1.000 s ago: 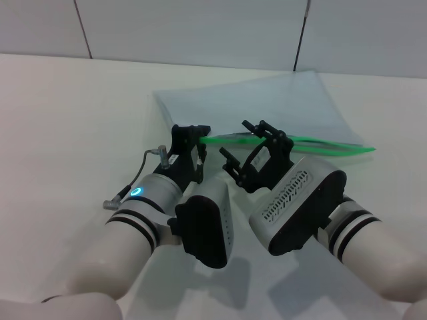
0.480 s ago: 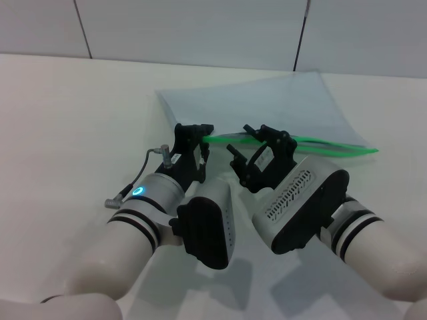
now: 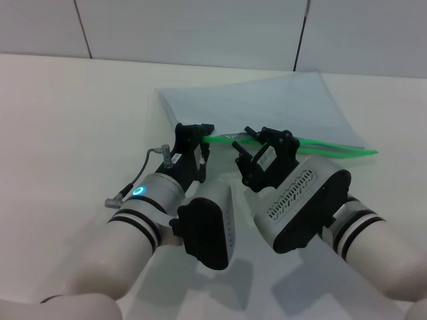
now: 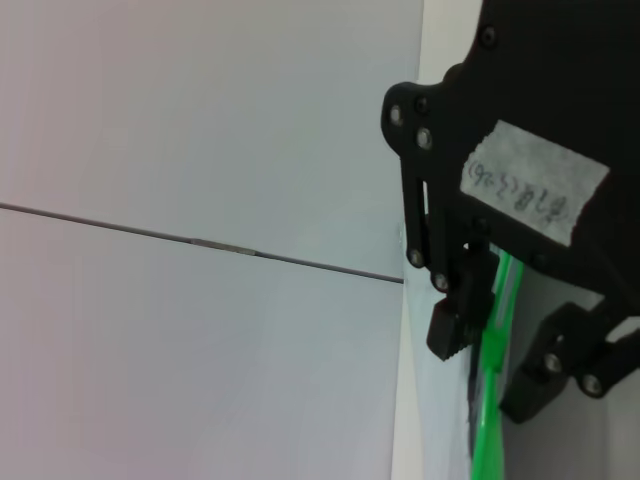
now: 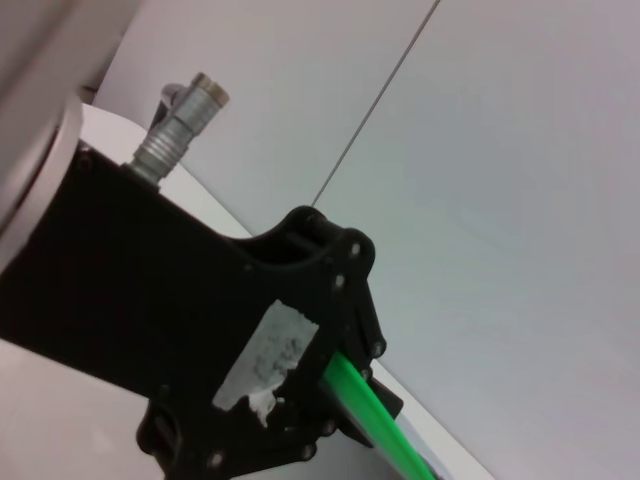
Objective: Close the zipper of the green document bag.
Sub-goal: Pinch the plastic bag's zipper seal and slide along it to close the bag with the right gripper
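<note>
The green document bag point(image 3: 267, 103) lies on the white table, and its zipper point(image 3: 327, 145) runs along the raised edge nearest me. My left gripper point(image 3: 197, 137) is shut on the left end of the zipper; in the right wrist view the zipper point(image 5: 375, 410) comes out from between the left gripper's point(image 5: 330, 370) fingers. Just to the right, my right gripper point(image 3: 257, 148) is open, with a finger on each side of the strip. The left wrist view shows the zipper point(image 4: 488, 440) passing between the right gripper's point(image 4: 495, 350) fingers. The slider is hidden.
The white table point(image 3: 67, 120) stretches out to the left and right of the bag. A grey panelled wall point(image 3: 200, 27) closes the far side just behind the bag. Both forearms fill the near corners of the head view.
My right gripper has moved slightly right along the zipper, and its fingers stand closer together. The bag's right end has shifted slightly right. The left gripper has barely moved.
</note>
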You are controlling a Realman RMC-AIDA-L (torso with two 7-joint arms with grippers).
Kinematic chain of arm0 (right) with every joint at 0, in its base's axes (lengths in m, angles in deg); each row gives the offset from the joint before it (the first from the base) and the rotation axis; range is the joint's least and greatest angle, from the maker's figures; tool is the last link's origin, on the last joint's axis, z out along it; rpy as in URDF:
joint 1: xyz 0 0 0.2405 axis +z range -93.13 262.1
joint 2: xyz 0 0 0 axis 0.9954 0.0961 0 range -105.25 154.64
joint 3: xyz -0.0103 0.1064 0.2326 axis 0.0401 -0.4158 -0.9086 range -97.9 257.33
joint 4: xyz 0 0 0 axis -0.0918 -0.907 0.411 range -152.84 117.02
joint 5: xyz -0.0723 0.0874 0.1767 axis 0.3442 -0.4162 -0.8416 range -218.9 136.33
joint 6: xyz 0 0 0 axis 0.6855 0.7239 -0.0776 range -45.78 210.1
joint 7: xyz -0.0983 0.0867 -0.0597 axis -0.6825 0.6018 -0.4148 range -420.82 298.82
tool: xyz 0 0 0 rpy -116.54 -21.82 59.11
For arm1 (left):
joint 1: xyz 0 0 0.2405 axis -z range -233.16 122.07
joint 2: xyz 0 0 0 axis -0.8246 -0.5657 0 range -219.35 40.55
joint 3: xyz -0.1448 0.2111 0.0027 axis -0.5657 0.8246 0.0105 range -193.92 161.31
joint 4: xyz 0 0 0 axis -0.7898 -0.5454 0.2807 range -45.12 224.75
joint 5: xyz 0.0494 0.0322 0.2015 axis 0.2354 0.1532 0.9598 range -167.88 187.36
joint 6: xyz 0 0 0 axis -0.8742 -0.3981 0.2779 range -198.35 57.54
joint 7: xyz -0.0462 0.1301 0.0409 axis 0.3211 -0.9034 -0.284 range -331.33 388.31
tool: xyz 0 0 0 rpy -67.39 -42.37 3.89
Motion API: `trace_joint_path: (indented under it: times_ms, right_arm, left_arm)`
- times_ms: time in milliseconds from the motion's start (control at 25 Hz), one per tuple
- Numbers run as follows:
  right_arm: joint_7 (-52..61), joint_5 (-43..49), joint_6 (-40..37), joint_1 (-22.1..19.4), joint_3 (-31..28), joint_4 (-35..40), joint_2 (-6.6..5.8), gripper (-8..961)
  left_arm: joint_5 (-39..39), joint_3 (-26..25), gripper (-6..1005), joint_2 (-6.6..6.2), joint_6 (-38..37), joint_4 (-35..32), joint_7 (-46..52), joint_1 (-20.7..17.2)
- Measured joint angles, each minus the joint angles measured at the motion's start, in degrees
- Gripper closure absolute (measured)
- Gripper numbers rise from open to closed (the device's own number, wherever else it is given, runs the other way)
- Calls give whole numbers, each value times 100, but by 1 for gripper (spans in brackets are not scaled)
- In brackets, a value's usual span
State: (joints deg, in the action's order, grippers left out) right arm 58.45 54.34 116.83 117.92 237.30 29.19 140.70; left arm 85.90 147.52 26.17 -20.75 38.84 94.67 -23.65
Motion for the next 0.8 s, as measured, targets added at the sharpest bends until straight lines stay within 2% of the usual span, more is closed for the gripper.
trace_joint_path:
  times_ms: [280, 800]
  right_arm:
    - [-9, 0, 9, -18, 5, 0, 0, 715]
    - [-42, 45, 22, -39, 70, 25, 0, 743]
  left_arm:
    - [35, 0, 943, 0, 0, 0, 0, -3]
    - [9, 0, 943, 0, -75, 0, 0, -9]
